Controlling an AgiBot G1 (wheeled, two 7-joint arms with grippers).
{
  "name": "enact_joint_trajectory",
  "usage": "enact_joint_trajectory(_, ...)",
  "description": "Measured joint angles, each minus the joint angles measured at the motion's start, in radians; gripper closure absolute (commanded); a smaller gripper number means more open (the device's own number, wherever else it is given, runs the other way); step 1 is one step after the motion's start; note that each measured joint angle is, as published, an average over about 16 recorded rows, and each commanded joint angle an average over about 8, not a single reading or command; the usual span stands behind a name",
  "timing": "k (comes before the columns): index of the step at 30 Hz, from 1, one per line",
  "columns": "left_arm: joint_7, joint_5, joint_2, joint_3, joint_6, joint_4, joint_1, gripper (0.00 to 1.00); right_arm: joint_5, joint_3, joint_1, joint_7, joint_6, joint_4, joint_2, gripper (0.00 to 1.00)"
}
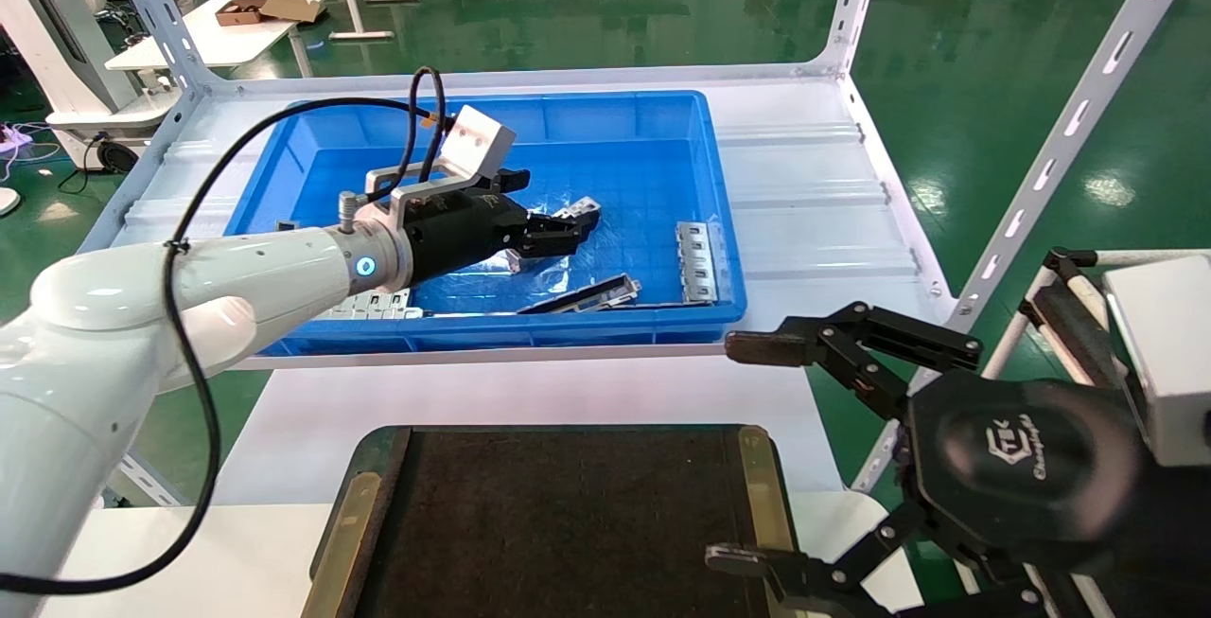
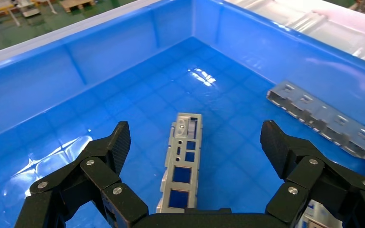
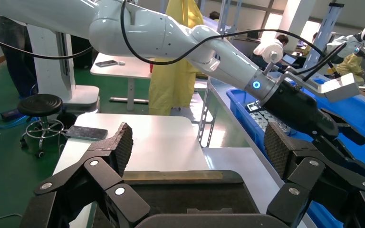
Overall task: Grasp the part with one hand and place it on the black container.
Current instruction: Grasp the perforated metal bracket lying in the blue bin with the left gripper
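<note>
A slim silver part (image 2: 183, 156) with a row of rectangular openings lies on the floor of the blue bin (image 2: 100, 52). My left gripper (image 2: 197, 142) hangs over it, open, with one finger (image 2: 119, 142) on each side and not touching it. In the head view the left gripper (image 1: 568, 232) is in the middle of the bin and the part (image 1: 581, 211) peeks out at its tip. The black container (image 1: 568, 523) lies on the near table. My right gripper (image 1: 738, 452) is open and empty over its right edge. The right wrist view shows that gripper (image 3: 197, 142) above the container (image 3: 180, 194).
A second silver strip (image 1: 695, 261) lies by the bin's right wall and also shows in the left wrist view (image 2: 323, 118). A darker bar (image 1: 587, 296) and grey slotted plates (image 1: 374, 304) lie by the bin's (image 1: 662, 116) front wall. White shelf uprights (image 1: 1050, 164) stand at the right.
</note>
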Motion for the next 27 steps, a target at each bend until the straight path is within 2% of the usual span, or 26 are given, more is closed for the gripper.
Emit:
enact_joint_trajectory(11,0.057,-0.024,0.030,0.000,-0.032,0.093,-0.015,1.00,0.000,0.000,0.000,0.000,0.000,0.000,0.000,1.00)
enact_joint_trajectory(27,0.057,-0.049,0.033,0.025,-0.041,0.125,-0.007,1.00,0.001,-0.001,0.000,-0.001,0.000,0.000,0.000,1.00)
